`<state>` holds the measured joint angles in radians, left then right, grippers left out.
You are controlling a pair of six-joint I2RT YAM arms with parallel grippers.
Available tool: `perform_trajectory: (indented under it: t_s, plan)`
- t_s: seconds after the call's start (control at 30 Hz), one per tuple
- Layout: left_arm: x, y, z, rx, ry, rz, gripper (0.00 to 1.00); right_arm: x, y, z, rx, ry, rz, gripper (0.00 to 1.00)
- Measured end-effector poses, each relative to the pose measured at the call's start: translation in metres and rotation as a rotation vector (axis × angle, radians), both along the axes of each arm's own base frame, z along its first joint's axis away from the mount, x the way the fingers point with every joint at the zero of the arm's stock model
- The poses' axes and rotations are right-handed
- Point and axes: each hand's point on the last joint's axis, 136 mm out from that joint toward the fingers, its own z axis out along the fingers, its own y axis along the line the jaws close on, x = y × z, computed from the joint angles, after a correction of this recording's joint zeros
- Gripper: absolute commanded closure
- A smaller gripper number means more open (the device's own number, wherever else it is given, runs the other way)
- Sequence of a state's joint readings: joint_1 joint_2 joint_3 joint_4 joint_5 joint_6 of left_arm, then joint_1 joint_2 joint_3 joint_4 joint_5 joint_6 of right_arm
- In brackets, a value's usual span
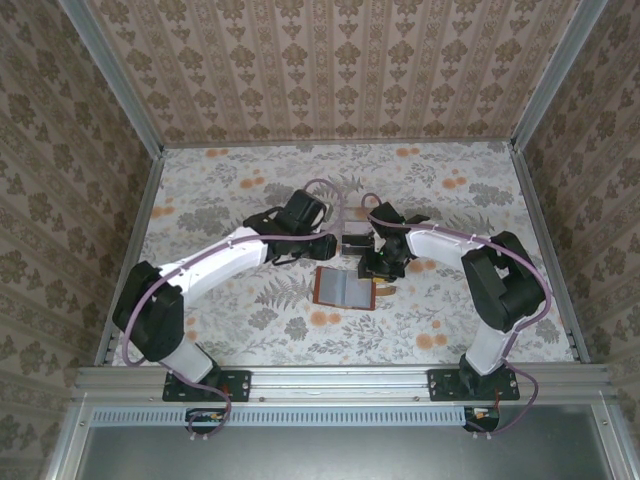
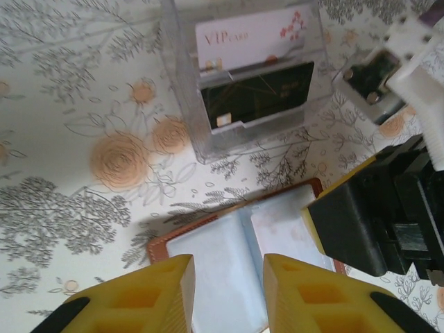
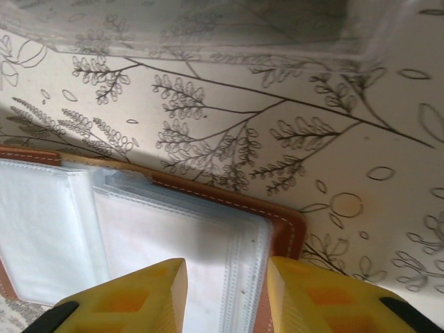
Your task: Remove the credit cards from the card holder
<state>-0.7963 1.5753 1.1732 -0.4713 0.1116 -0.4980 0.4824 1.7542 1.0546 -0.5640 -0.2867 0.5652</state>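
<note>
Card holder (image 1: 345,288) lying open on the floral table (image 1: 230,320), left hand (image 2: 229,291) partly open above it and gripping nothing, right hand (image 3: 227,295) parted and empty over its right corner, credit cards (image 2: 257,97) standing in the clear tray (image 2: 182,90) just beyond.

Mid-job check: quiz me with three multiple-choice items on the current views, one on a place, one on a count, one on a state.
1. The clear tray lies: A) just beyond the card holder, on its far side; B) on top of the holder; C) under the holder.
2. Count of credit cards in the tray: A) none; B) two; C) five.
3. The card holder is: A) strapped shut; B) lying open; C) lifted up.
Answers: 1 A, the top view shows it farther out; 2 B, a pale VIP card and a dark card; 3 B, its pale sleeves face up.
</note>
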Motion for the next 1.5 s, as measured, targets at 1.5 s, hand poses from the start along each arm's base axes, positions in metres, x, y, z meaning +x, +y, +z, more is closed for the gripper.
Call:
perform_trajectory:
  t_s: [1.5]
  plan:
    - [-0.056,-0.065,-0.075,-0.092,0.341,0.013,0.68,0.007,-0.043,0.025,0.030,-0.083,-0.159,0.64]
